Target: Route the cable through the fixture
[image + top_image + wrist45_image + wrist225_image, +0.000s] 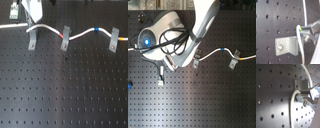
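Observation:
The cable [80, 34] is a thin white cord that runs from the first exterior view's left across the black perforated board, with a red band at the middle clip, then a blue and a yellow band. The fixture [32, 40] is the bare grey clip on the first exterior view's left. My gripper [31, 22] hangs just above it, shut on the cable. In the first wrist view the cable [301, 43] runs past the fixture [287, 46] right below the fingers [309, 30]. In the second wrist view the cable [293, 96] curves beside the fixture [302, 84]. Whether it sits inside the clip I cannot tell.
The clip with the red band [65, 39] and the clip with the yellow band [115, 41] hold the cable farther along. In the second exterior view the arm [203, 25] and its base [150, 37] with black hoses cover the upper left of the board [203, 100].

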Controlling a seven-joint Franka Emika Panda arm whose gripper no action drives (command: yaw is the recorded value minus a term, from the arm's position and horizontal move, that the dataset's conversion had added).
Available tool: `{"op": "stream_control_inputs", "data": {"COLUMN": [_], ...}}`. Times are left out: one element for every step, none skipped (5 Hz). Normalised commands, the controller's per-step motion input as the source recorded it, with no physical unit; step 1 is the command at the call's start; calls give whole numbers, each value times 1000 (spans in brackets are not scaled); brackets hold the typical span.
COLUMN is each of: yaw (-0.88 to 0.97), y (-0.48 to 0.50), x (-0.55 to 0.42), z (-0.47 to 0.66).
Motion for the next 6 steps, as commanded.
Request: {"op": "stream_control_inputs", "data": {"yaw": [-54,0,0,-40,0,0], "y": [223,119,28,67,9,294], "x": [-473,-308,-365,-249,-9,391], "z": [-36,-109,-186,-164,0,11]}}
